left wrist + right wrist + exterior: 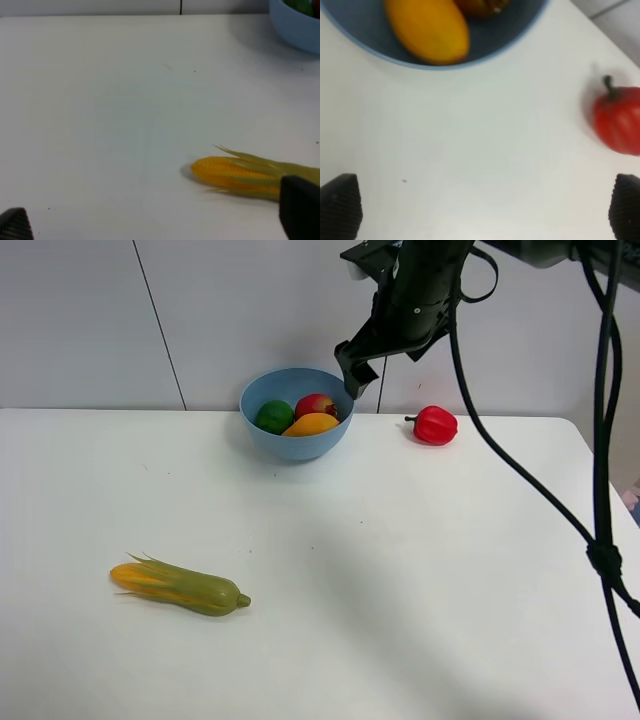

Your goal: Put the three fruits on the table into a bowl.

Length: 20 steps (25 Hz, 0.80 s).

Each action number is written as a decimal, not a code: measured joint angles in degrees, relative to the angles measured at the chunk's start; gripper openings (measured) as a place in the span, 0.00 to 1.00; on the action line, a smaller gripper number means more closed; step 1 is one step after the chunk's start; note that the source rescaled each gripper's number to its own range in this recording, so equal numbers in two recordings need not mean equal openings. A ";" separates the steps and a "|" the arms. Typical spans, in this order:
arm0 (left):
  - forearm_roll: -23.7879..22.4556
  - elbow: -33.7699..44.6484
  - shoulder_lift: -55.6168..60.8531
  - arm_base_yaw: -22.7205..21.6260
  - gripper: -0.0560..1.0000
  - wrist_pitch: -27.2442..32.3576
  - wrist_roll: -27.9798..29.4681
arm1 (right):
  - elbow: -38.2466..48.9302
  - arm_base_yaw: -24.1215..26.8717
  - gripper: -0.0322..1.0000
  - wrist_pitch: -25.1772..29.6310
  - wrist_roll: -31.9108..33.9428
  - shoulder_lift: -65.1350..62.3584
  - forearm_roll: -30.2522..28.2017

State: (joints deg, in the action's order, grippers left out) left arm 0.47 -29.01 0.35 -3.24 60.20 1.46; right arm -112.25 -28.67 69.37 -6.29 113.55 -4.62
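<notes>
The light blue bowl stands at the back middle of the white table. In it lie the green lime, the red pomegranate and the orange-yellow mango. My right gripper hangs open and empty in the air just right of the bowl's rim. In the right wrist view the mango and part of the pomegranate lie in the bowl, with both fingertips wide apart. My left gripper is open and empty near the corn; the arm is out of the exterior view.
A red bell pepper lies right of the bowl, also in the right wrist view. A yellow-green corn cob lies at the front left, also in the left wrist view. Black cables hang at the right.
</notes>
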 joint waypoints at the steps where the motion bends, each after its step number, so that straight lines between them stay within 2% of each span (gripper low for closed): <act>1: 0.00 0.00 0.00 0.00 0.99 0.00 0.00 | 0.63 0.40 1.00 -0.01 0.48 -0.99 -0.26; 6: 0.00 0.00 0.00 0.00 0.99 0.00 0.00 | 8.65 4.19 1.00 -0.06 3.71 -8.16 -0.15; 10: 0.00 0.00 0.00 0.00 0.99 0.00 0.00 | 19.35 10.24 1.00 -0.02 4.59 -16.47 -0.21; 14: 0.00 0.00 0.00 0.00 0.99 0.00 0.00 | 28.44 18.15 1.00 0.00 4.89 -26.04 -0.21; 20: 0.00 0.00 0.00 0.00 0.99 0.00 0.00 | 37.14 30.91 1.00 0.10 4.89 -40.60 0.27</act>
State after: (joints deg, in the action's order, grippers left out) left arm 0.47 -29.01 0.35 -3.24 60.20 1.46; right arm -75.10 2.23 69.47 -1.41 72.95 -4.35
